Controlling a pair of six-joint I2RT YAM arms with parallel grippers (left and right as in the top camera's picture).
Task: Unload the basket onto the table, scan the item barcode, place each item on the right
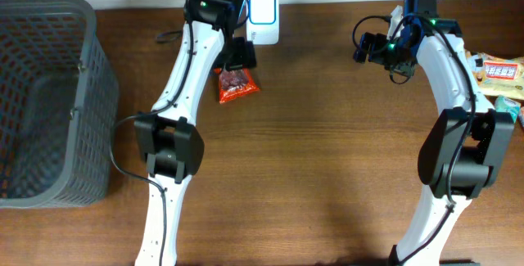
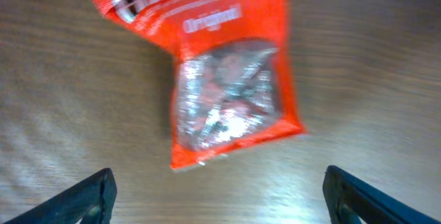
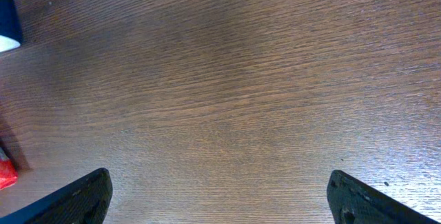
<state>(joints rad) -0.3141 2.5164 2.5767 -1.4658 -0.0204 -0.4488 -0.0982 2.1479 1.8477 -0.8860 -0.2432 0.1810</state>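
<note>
red snack packet lies flat on the bench; left pincer gapes wide above it, gripping nothing; right pincer wide too, empty

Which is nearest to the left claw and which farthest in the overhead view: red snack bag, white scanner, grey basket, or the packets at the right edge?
Counting from the left claw:
1. Red snack bag, right below the open claw.
2. White scanner, just beyond it at the table's back edge.
3. Grey basket, far left.
4. Packets, far right edge.
</note>
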